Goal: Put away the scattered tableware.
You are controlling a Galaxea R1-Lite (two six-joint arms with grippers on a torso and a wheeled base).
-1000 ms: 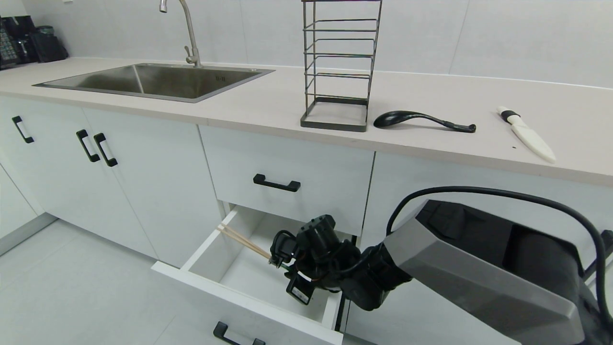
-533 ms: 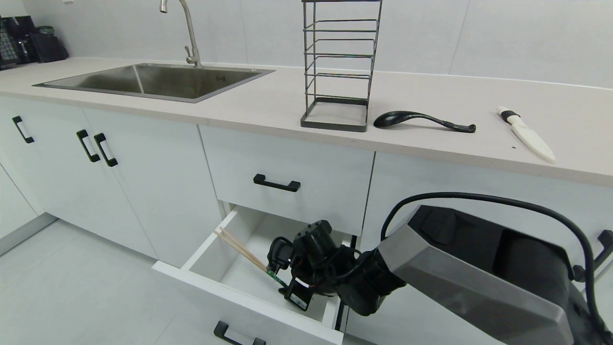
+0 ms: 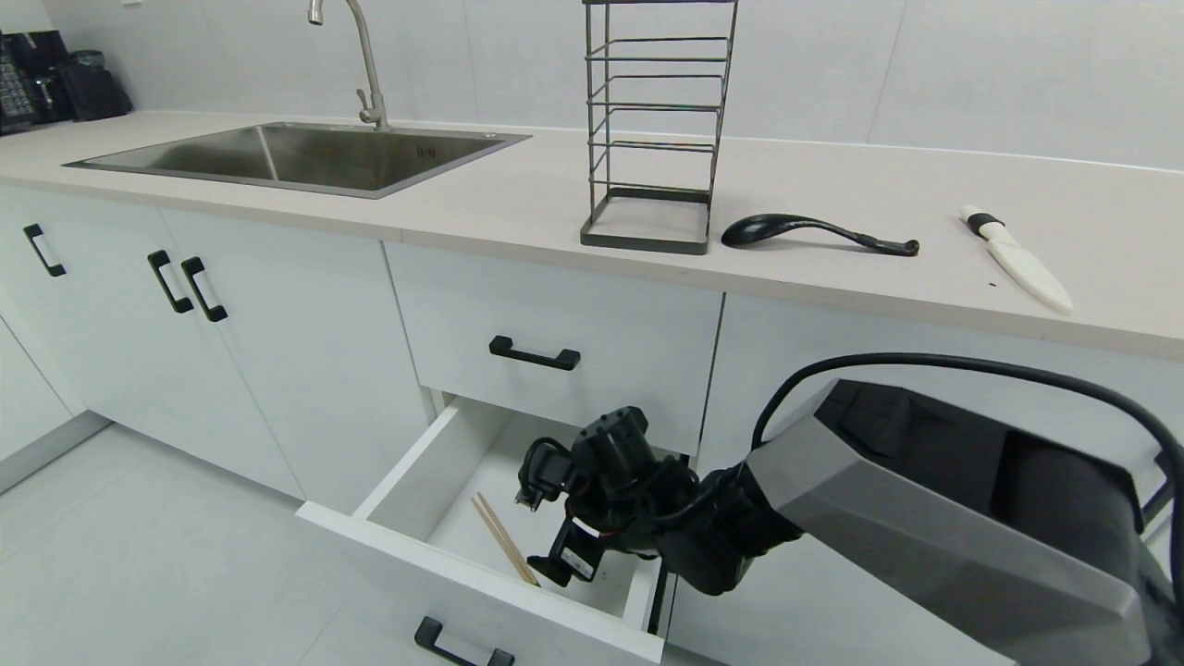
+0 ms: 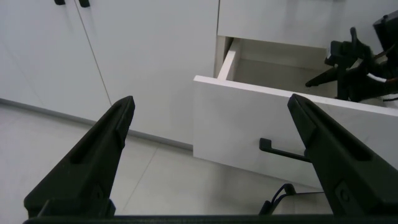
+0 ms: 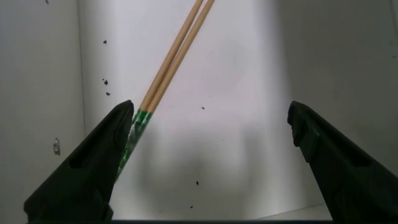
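Pale wooden chopsticks (image 5: pixel 171 61), green-tipped, in drawer (image 3: pixel 404 465)

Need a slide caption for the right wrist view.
Right hand open over a pair of green-tipped wooden chopsticks lying on the floor of the white drawer.

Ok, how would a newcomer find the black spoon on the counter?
Find the pale beige countertop, then the tall dark wire rack standing on it. The black curved spoon lies right of the rack's base; unlike the white knife farther along, it is entirely black.
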